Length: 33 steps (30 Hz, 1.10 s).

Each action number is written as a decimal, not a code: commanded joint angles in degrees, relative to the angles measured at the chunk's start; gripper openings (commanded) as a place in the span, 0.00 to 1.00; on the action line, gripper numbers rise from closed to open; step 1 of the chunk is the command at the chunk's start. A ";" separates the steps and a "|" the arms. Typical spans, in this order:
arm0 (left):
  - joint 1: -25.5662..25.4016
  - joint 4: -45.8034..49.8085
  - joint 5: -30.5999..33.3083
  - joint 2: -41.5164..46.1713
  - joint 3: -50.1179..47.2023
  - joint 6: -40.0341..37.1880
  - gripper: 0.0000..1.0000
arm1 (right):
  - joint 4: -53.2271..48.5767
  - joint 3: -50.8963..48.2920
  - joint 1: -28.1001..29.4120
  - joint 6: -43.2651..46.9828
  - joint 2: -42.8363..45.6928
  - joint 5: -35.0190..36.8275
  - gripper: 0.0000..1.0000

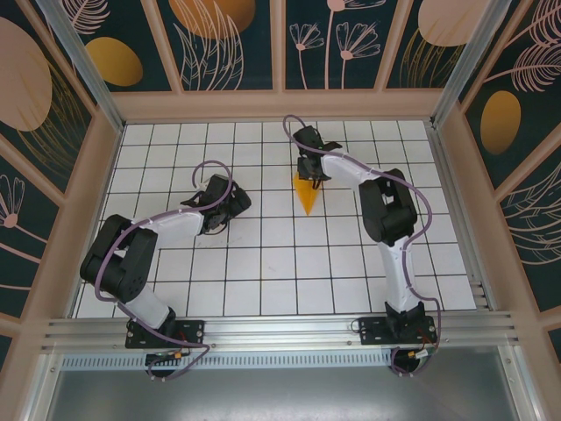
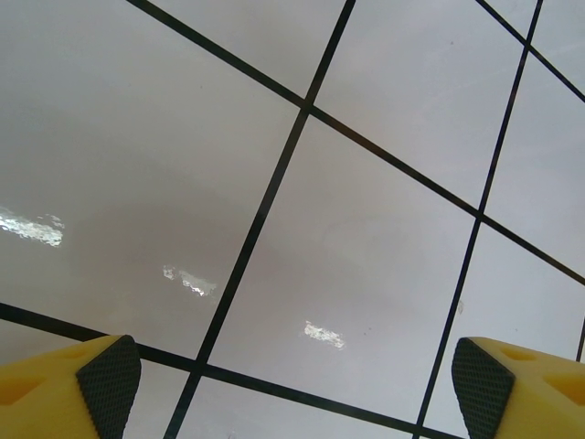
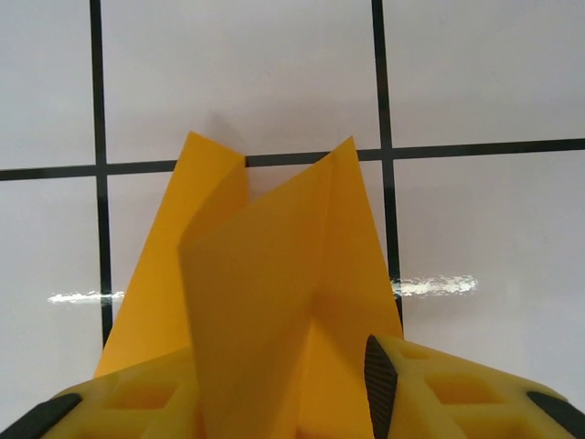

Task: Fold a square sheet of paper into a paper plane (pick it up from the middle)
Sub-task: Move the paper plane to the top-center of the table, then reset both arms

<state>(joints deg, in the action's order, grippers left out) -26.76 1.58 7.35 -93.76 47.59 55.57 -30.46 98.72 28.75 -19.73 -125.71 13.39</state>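
The square sheet of paper stands folded into a narrow orange-yellow paper plane [image 1: 306, 195] on the white tiled floor, its point toward the near side. In the right wrist view the paper plane [image 3: 265, 274] rises between my right gripper's yellow fingers, its wings spread and its centre fold upright. My right gripper [image 1: 311, 175] [image 3: 274, 402] is over the plane's wide far end. Its jaws stand parted, and the black right pad [image 3: 379, 384] sits beside the right wing. My left gripper [image 1: 235, 203] [image 2: 297, 393] hangs wide open over bare tiles, about two tiles left of the plane, holding nothing.
White floor with a black grid [image 1: 263, 263] runs out to wooden walls [image 1: 280, 103] at the back and both sides. A metal rail [image 1: 280, 329] crosses the near edge by the arm bases. The right arm's elbow [image 1: 386, 210] sits right of the plane.
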 commanded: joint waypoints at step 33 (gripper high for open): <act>13.25 -21.07 38.18 26.52 -16.56 -31.98 0.99 | 35.50 -57.35 -28.92 -1.83 56.33 14.63 0.99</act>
<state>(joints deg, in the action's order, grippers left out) -15.55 -9.78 37.74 -69.08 36.12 29.10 -1.85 47.44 2.55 -20.93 -70.78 23.62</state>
